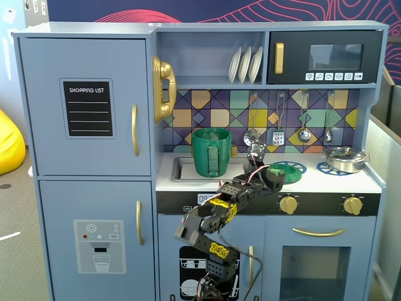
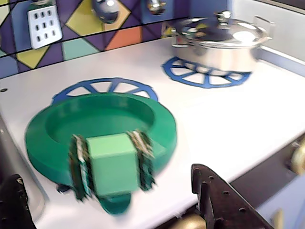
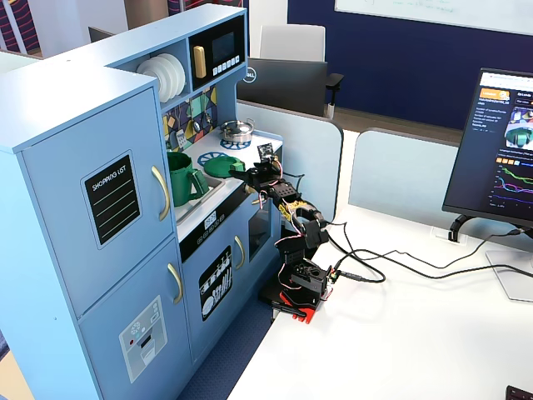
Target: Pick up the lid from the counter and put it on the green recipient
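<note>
The lid (image 2: 102, 119) is a flat round green disc with a light green strap handle (image 2: 112, 162) on its near edge. It lies on the white counter over the left blue burner ring, as a fixed view (image 1: 291, 170) also shows. My gripper (image 2: 114, 202) is open and empty just in front of the lid. Its black fingers (image 2: 224, 200) stand wide on either side of the handle without touching it. The green recipient (image 1: 212, 152) is a tall dark green pot that stands upright in the sink to the left. It also shows in another fixed view (image 3: 181, 177).
A shiny silver pot (image 2: 221, 40) with its own lid sits on the right burner ring (image 2: 205, 76). Utensils hang on the tiled back wall (image 1: 279, 119). The sink (image 1: 182, 168) lies left of the lid. Gold knobs (image 1: 288, 204) line the counter's front.
</note>
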Available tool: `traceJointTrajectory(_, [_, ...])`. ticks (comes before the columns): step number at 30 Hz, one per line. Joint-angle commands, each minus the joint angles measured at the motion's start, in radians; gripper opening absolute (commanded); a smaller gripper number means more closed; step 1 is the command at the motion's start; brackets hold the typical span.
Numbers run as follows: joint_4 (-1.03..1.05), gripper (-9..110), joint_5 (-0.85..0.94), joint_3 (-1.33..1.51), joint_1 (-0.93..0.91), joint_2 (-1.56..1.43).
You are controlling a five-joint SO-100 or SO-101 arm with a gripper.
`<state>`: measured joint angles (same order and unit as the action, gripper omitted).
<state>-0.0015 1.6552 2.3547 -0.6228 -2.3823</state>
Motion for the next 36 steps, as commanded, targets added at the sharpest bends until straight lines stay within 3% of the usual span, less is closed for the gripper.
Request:
traceJointTrajectory(1, [-0.052, 38, 0.020, -0.132, 0.029, 0.092])
traceJointTrajectory(17, [-0.094, 32, 0.043, -0.293, 0.067, 0.328])
traceJointTrajectory(18, [-0.091, 29, 0.041, -0.299, 0.071, 0.333])
traceJointTrajectory(19, [-0.083, 21, 0.058, -0.302, 0.074, 0.334])
traceJointTrajectory(20, [-0.080, 5, 0.080, -0.302, 0.081, 0.334])
traceJointTrajectory(21, [-0.081, 0, 0.064, -0.302, 0.084, 0.334])
traceJointTrajectory(31, [-0.035, 0, -0.002, -0.442, 0.109, 0.328])
traceJointTrajectory(36, [0.110, 0, -0.032, -0.644, 0.149, 0.314])
